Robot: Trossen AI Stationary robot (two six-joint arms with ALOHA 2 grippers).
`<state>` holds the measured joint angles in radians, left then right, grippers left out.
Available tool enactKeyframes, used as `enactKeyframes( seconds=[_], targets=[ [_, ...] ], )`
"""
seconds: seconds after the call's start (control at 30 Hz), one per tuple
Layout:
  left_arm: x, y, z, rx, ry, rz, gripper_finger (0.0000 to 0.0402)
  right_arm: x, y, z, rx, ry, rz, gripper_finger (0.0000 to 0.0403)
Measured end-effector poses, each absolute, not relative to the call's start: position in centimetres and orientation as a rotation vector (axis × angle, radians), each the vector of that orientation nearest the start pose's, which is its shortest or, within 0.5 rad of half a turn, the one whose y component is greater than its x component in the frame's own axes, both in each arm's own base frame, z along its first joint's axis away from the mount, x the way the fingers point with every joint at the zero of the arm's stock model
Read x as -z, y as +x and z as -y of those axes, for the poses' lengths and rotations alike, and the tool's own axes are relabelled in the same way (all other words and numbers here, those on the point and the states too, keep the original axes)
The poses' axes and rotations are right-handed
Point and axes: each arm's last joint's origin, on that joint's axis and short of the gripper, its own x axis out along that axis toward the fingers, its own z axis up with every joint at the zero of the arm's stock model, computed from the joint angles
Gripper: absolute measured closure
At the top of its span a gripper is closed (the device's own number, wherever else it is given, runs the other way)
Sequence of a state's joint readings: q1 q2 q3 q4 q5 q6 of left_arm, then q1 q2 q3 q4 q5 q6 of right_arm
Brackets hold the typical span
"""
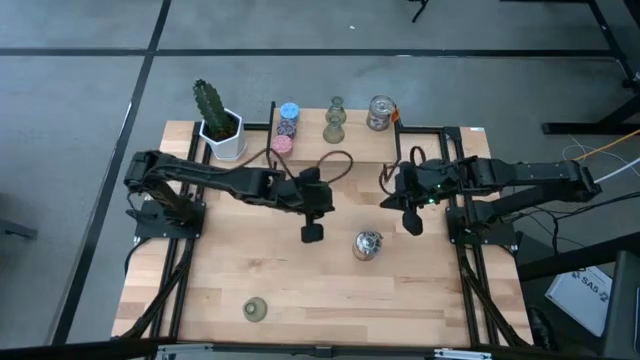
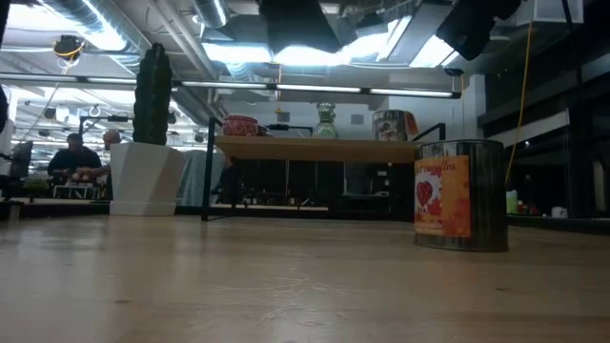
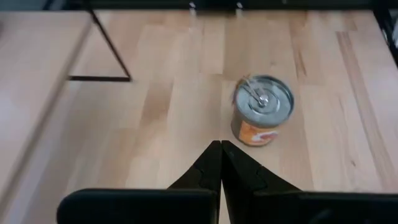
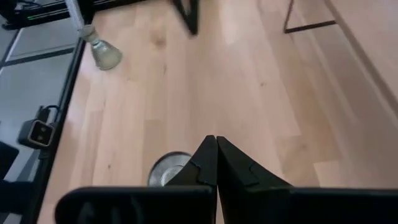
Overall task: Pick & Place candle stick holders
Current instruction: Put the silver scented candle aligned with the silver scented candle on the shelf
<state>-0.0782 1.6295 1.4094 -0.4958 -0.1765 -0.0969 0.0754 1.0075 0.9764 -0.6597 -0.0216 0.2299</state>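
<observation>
A silvery-glass cup with an orange label [image 1: 367,244] stands upright on its base on the table, between my two grippers; it also shows in the low view [image 2: 462,195] and in the left wrist view [image 3: 262,109]. My left gripper [image 1: 312,232] hangs shut above the table, left of the cup and clear of it. My right gripper [image 1: 410,222] hangs shut to the cup's right; its fingers partly cover the cup [image 4: 166,170]. An olive-green flared holder [image 1: 255,309] stands near the front edge, also seen in the right wrist view [image 4: 99,51].
A raised wooden shelf [image 1: 340,148] on a black frame runs along the far edge. It carries a stack of round blue, dark and pink holders [image 1: 288,125], an olive-green holder [image 1: 335,120] and a silvery cup [image 1: 380,112]. A white pot with a cactus [image 1: 222,130] stands beside it.
</observation>
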Motion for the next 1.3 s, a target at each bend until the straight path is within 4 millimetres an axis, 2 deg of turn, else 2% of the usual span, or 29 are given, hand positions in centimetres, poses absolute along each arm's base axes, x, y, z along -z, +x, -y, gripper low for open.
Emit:
enactKeyframes(
  seconds=[0.23,0.43,0.73,1.03,1.3],
  targets=[
    [-33.5,33.7,1.9,-0.210,0.016,-0.655,0.0400,-30.4,21.2,-3.0,-0.009,0.199,-0.775,0.0400],
    [-35.2,32.0,1.7,-0.220,0.013,-0.621,0.0400,-29.4,22.0,-4.1,-0.009,0.158,-0.829,0.0367],
    [-36.9,30.4,0.9,-0.283,0.022,-0.572,0.0400,-27.7,23.2,-4.8,-0.028,0.149,-0.912,0.0282],
    [-36.9,30.4,-0.1,-0.312,0.016,-0.575,0.0400,-26.0,24.4,-5.1,-0.029,0.166,-0.996,0.0170],
    [-36.9,30.4,-0.2,-0.310,0.040,-0.580,0.0400,-25.2,25.0,-5.2,-0.016,0.196,-1.033,0.0108]
  ],
)
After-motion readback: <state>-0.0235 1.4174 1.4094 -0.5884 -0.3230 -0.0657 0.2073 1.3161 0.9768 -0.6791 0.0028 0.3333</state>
